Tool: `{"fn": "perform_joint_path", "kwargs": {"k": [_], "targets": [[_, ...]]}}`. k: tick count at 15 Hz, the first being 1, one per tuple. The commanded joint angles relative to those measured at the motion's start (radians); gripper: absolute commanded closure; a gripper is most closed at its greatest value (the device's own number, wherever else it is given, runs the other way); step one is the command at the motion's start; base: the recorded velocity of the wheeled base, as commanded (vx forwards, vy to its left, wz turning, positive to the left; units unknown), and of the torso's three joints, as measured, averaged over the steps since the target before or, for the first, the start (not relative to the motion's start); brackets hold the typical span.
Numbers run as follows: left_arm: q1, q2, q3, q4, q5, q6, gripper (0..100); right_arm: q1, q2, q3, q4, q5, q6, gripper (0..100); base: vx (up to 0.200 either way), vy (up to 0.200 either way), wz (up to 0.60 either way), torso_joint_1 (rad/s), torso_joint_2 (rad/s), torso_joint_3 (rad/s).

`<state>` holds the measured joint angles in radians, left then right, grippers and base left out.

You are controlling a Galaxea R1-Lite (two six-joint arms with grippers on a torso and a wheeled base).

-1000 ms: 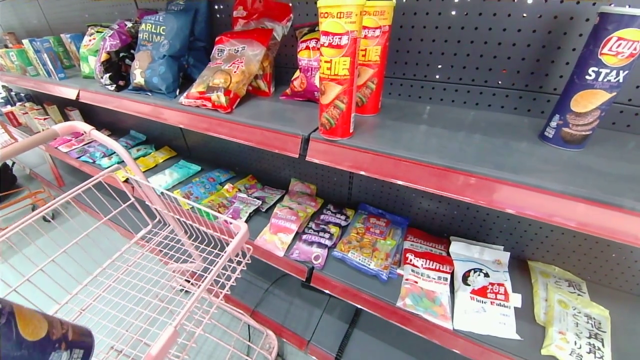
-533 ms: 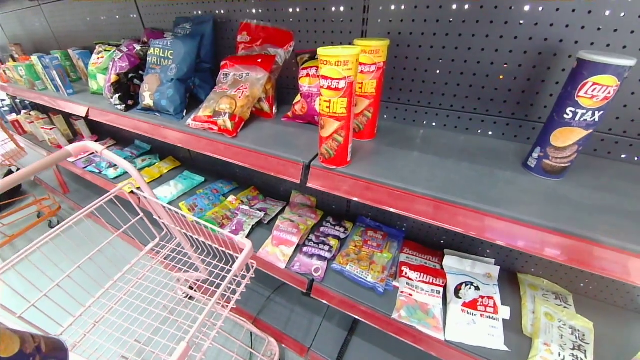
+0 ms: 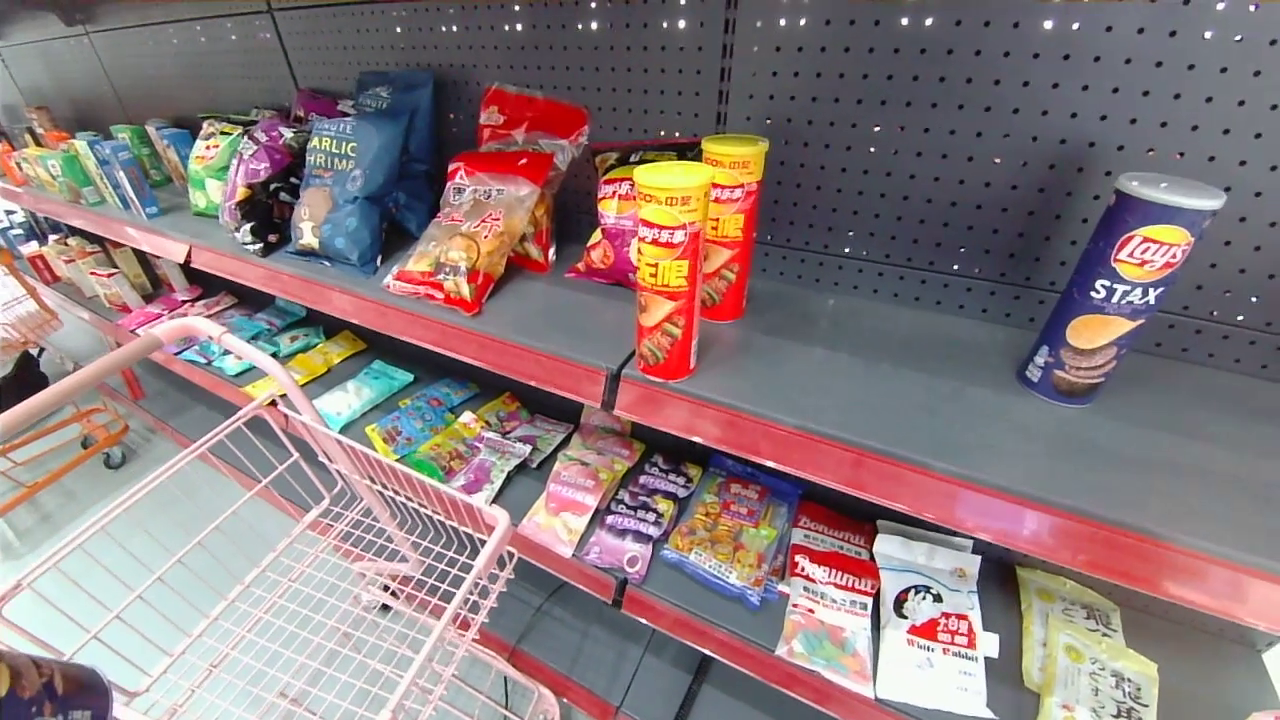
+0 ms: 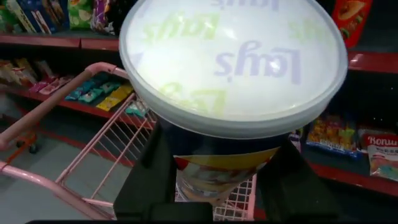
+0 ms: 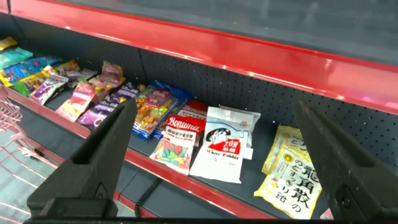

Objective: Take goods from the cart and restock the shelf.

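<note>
Held a likely light, stiff, slippery chip can (image 4: pixel 233 68) by its round sides in the left claw (image 4: pixel 221 149), right claw (image 5: pixel 216 112) open, empty.

Orange trolley (image 3: pixel 110 435) parked on the grey floor (image 4: pixel 56 146), black coiled cable (image 3: pixel 697 675) hanging low nearby

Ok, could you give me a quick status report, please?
Left pincer shut on chip can, over cart. Right pincer open, empty. Bare stretch on upper shelf between red cans and blue can.
</note>
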<state>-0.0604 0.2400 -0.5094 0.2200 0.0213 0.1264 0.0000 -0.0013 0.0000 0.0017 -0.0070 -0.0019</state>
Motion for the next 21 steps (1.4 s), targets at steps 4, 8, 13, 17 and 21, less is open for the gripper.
{"fn": "perform_joint_path", "kwargs": {"k": [4, 8, 13, 17, 21], "targets": [[0.001, 0.053, -0.017, 0.004, 0.002, 0.044, 100, 0.000, 0.001, 0.000, 0.000, -0.001, 0.002, 0, 0.000, 0.000, -0.60, 0.013, -0.02, -0.012], [0.001, 0.059, -0.023, 0.002, 0.002, 0.085, 100, -0.002, 0.001, 0.000, 0.000, -0.001, 0.000, 0, 0.000, 0.000, -0.60, 0.006, 0.00, -0.002], [0.001, 0.061, -0.031, 0.002, 0.026, 0.118, 100, 0.000, 0.001, 0.000, 0.000, 0.001, -0.001, 0, 0.080, 0.000, 0.00, 0.000, 0.00, -0.001], [-0.001, 0.051, -0.035, 0.002, 0.009, 0.119, 100, 0.000, 0.001, 0.000, 0.000, 0.001, -0.001, 0, 0.100, 0.000, 0.00, -0.005, -0.01, 0.001], [-0.006, -0.031, -0.020, 0.013, -0.064, 0.114, 100, 0.000, 0.001, 0.000, 0.000, 0.009, -0.015, 0, 0.000, 0.000, 0.00, 0.000, 0.00, 0.000]]}}
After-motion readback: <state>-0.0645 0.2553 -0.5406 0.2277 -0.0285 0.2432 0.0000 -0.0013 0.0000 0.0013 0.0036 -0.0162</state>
